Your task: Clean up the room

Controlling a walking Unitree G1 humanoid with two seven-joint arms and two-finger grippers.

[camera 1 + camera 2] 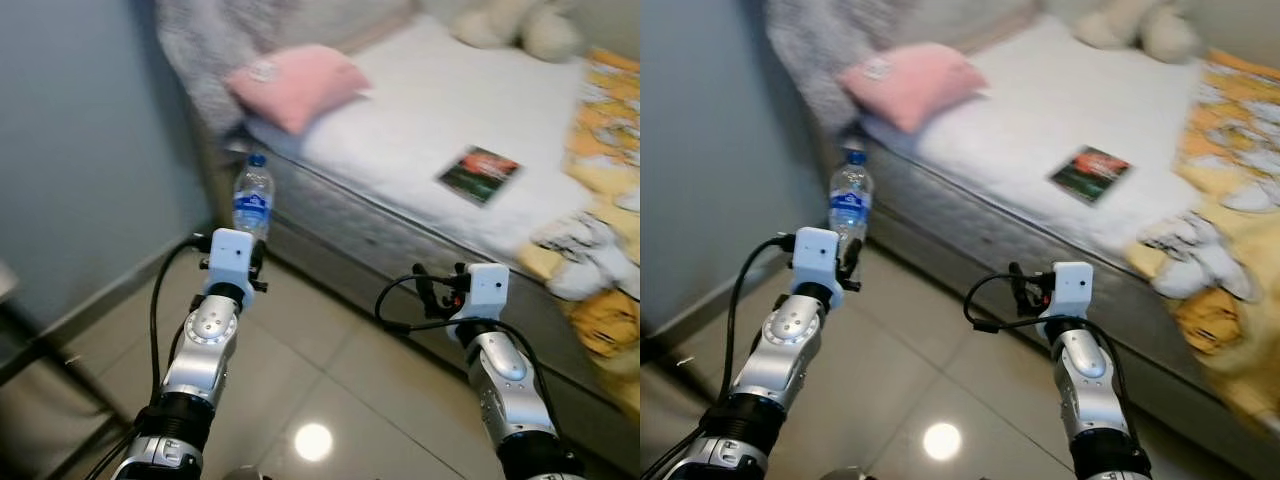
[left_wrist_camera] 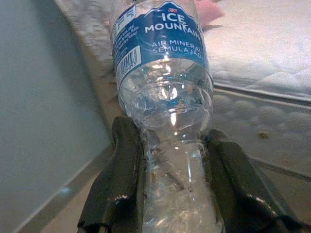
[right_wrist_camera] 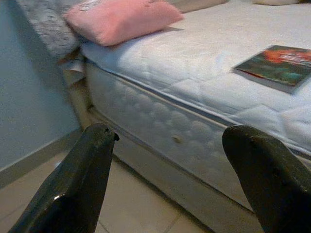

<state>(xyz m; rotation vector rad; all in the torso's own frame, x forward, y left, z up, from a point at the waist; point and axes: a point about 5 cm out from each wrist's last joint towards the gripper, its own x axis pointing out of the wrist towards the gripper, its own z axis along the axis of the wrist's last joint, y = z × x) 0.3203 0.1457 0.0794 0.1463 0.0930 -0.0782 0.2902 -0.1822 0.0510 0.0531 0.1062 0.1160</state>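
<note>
A clear plastic water bottle (image 1: pixel 253 195) with a blue label and blue cap stands upright in my left gripper (image 2: pixel 174 160), whose two black fingers are shut on its lower body (image 2: pixel 176 145). I hold it above the tiled floor, near the bed's corner. My right gripper (image 3: pixel 170 160) is open and empty, held low in front of the mattress side (image 3: pixel 160 116). On the white mattress lie a pink pillow (image 1: pixel 295 82) and a dark book (image 1: pixel 480 173).
A blue-grey wall (image 1: pixel 80 150) runs along the left. A grey blanket (image 1: pixel 205 45) hangs at the bed's head. Plush toys (image 1: pixel 520 25) and a yellow patterned quilt (image 1: pixel 600 200) lie at the far right. Glossy beige floor tiles (image 1: pixel 300 380) lie below.
</note>
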